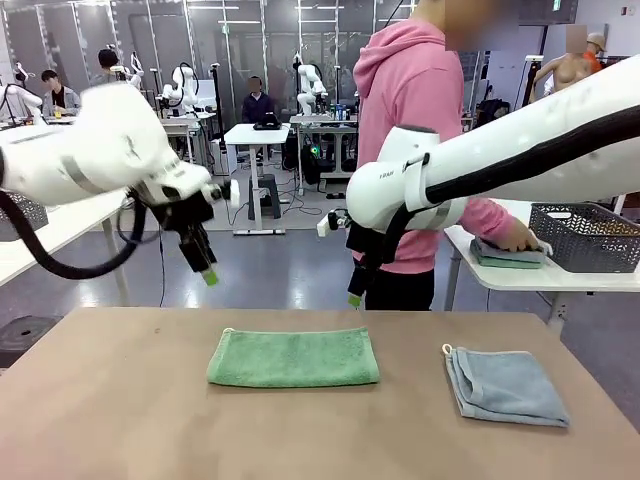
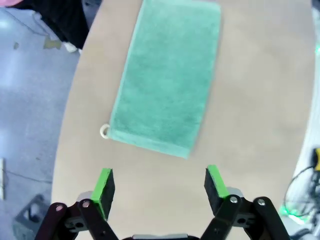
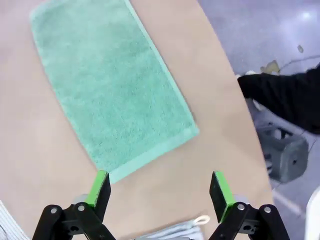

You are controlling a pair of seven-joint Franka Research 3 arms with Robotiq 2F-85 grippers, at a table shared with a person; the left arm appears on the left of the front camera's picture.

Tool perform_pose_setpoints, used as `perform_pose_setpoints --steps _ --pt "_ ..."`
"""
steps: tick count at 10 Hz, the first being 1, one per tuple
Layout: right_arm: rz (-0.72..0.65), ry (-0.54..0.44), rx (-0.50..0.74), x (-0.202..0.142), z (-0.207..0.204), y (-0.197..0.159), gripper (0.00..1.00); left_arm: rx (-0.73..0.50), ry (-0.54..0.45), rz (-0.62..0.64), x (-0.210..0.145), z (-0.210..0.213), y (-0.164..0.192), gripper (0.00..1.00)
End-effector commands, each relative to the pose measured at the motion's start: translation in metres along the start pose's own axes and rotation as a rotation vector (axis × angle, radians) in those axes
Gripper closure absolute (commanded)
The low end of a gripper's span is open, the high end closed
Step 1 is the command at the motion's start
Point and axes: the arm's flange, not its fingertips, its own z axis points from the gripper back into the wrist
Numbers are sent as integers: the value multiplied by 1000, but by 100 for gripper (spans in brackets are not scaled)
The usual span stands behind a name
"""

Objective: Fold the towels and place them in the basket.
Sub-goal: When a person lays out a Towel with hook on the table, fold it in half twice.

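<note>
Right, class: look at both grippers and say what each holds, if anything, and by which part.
Nothing is held: the left gripper and right gripper hang open above the table, clear of the green towel.

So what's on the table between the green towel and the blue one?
Nothing. In the front view, the stretch of table between the green towel and the blue-grey towel is bare, and the two towels lie apart.
</note>
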Motion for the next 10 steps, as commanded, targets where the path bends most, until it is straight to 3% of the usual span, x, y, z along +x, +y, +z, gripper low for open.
perform_pose_setpoints --steps 1,3,5,6,9,10 --pt "-240 57 -51 -21 -2 22 0 -13 76 234 -30 48 -54 0" --pt "-352 85 -88 -23 4 30 0 86 97 346 -42 92 -102 0" --pt "-428 75 -39 -27 -3 29 0 126 162 434 -61 118 -140 0" --pt "-489 109 -42 -31 -8 25 0 164 162 479 -68 124 -150 0" --pt "-492 159 34 -41 -17 17 0 217 163 506 -88 140 -172 0" --pt "-468 124 -21 -39 -16 21 0 249 160 521 -90 146 -173 0"
